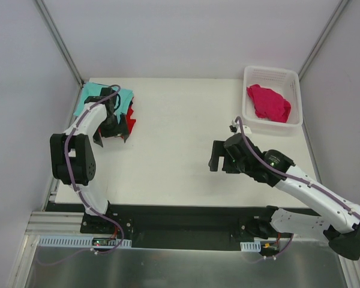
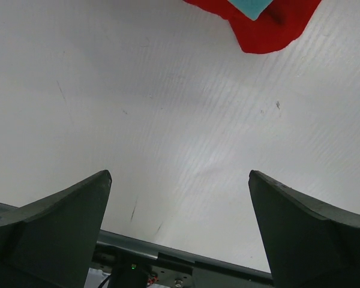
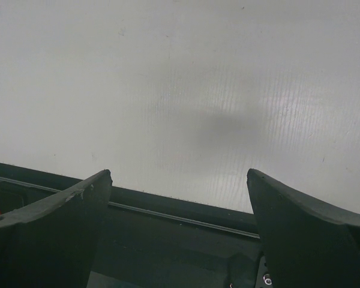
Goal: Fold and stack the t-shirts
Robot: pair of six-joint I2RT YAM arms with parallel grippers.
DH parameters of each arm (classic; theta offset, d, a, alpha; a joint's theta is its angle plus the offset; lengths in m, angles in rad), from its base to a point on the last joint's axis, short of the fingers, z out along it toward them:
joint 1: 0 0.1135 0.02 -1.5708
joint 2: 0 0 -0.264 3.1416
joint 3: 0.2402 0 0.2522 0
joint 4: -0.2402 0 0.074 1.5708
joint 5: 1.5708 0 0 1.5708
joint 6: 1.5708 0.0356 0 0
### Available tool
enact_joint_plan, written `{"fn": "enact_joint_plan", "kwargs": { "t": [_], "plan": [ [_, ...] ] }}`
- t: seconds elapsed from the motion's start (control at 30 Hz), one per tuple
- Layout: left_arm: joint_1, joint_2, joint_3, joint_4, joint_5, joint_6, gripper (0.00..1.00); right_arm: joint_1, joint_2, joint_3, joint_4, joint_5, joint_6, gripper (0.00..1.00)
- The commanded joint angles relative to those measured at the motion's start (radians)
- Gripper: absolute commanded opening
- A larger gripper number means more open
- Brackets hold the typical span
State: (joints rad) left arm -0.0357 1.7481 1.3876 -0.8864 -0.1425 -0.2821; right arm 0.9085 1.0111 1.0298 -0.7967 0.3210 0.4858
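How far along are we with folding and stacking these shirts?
Done: a pile sits at the far left of the table, with the mint-teal shirt on top of the red shirt. In hand: nothing; the left gripper and right gripper are open and empty. Left: the magenta-pink shirt lies crumpled in the basket.

You see the left gripper (image 2: 179, 177) spread wide over a white table (image 2: 168, 102), with a red t-shirt (image 2: 276, 30), perhaps under teal cloth (image 2: 252, 6), at the top.
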Motion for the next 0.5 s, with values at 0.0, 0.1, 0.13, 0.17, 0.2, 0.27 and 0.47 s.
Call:
{"fn": "enact_joint_plan", "kwargs": {
  "t": [0.0,0.1,0.13,0.17,0.2,0.27,0.47],
  "plan": [
    [0.023,0.077,0.040,0.013,0.001,-0.003,0.99,0.004,-0.045,-0.007,-0.009,0.010,-0.001,1.00],
    [0.030,0.131,0.071,0.033,0.020,-0.006,0.99,0.001,-0.055,-0.010,-0.019,0.018,-0.003,1.00],
    [0.030,0.146,0.086,0.035,0.026,-0.008,0.99,0.003,-0.057,-0.007,-0.027,0.021,-0.003,1.00],
    [0.030,0.163,0.094,0.035,0.029,-0.011,0.99,0.003,-0.057,-0.002,-0.033,0.021,-0.003,1.00],
    [0.030,0.194,0.099,0.046,0.032,-0.011,0.99,0.003,-0.058,-0.002,-0.039,0.024,-0.004,1.00],
    [0.051,0.223,0.123,0.046,0.046,-0.014,0.99,0.003,-0.065,0.001,-0.047,0.030,-0.006,1.00],
    [0.056,0.274,0.226,0.049,0.055,-0.016,0.99,0.000,-0.065,0.001,-0.058,0.039,-0.013,1.00]
  ]
}}
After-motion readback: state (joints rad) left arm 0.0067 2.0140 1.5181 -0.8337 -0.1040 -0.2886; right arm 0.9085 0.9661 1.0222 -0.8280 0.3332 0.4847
